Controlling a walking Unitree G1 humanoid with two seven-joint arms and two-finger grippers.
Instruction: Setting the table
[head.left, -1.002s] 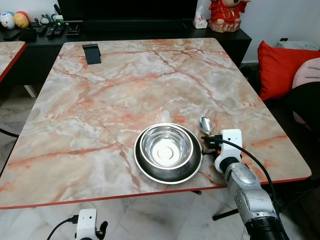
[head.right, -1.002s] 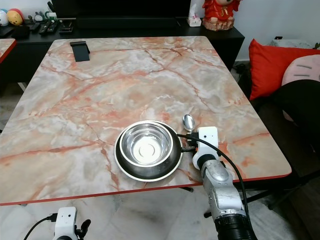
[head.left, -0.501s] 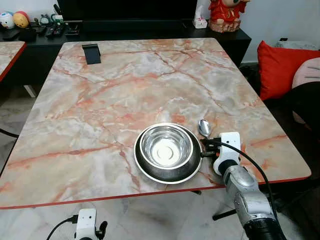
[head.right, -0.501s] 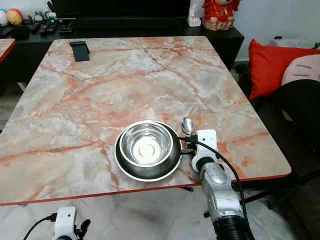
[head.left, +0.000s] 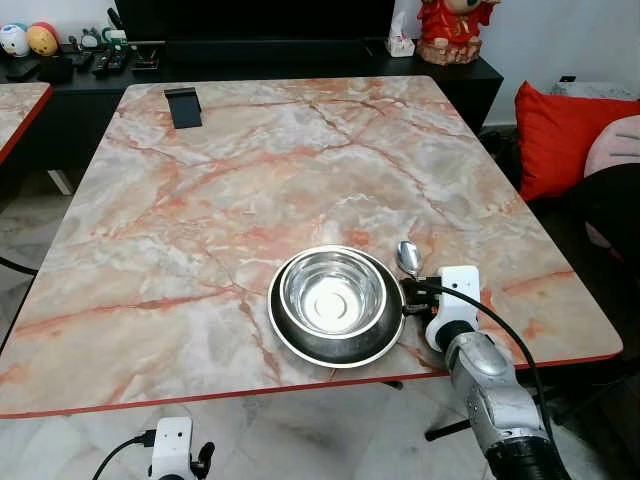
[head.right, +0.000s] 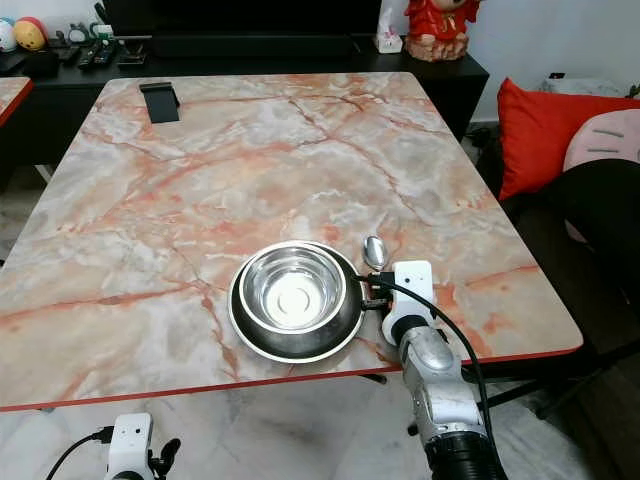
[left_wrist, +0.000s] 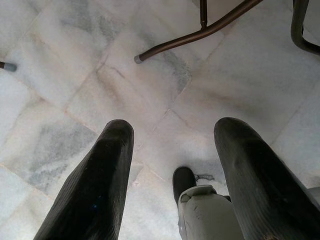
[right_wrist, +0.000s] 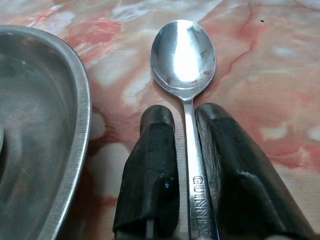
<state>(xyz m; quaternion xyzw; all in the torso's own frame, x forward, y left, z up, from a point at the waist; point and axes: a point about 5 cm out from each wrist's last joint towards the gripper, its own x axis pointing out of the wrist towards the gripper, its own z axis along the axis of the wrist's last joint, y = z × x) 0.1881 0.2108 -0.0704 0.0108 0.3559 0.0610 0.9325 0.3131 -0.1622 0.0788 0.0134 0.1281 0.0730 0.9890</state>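
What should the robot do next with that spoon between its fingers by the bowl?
Probably open the right tool wider and back away: the spoon already lies flat on the table just right of the plate and bowl, its handle loose between the fingers.

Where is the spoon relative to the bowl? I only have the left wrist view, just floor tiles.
Observer: The spoon lies on the marble table, just right of the steel bowl.
Operator: Is the right end effector on it?
Observer: Yes, the right end effector is loosely around its handle.
Operator: Is the bowl on bare table?
Observer: No, it sits in a dark plate.
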